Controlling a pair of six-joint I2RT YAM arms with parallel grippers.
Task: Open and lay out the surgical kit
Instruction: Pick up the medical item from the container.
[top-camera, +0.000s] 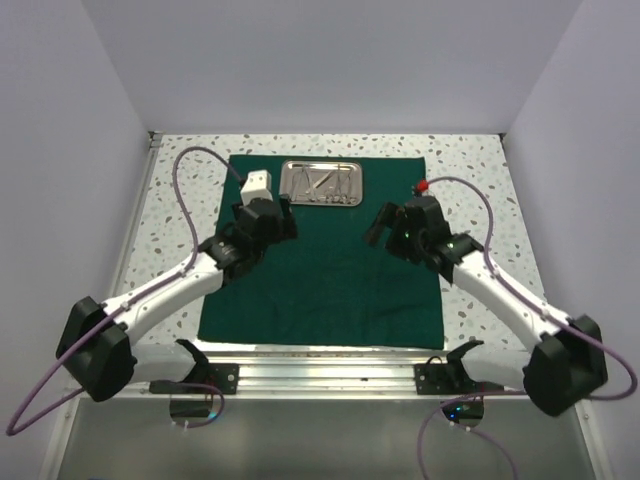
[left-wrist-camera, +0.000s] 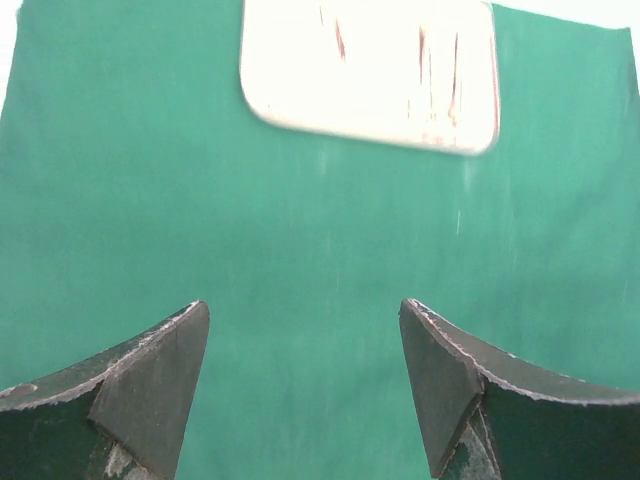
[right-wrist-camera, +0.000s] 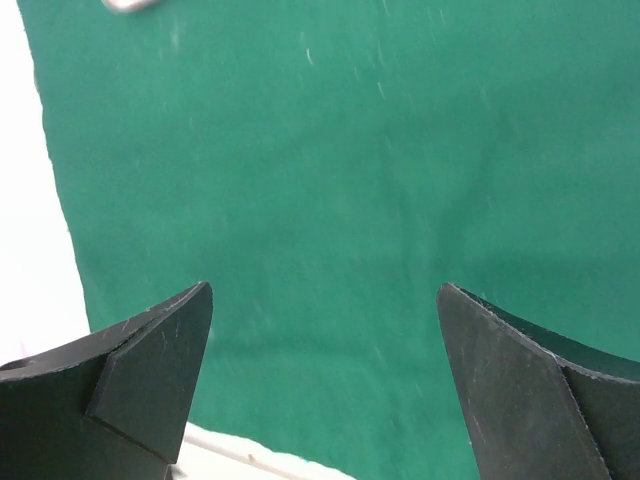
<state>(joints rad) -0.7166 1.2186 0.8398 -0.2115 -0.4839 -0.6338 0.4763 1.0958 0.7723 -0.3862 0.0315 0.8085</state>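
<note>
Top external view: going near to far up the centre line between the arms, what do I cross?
Silver metal mounting rail → flat dark green cloth drape → shiny rectangular steel tray → white speckled tabletop.

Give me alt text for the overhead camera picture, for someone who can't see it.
A dark green cloth lies spread flat on a speckled table, a steel tray of instruments at its far edge. The left hand and right hand hang above the cloth.
</note>
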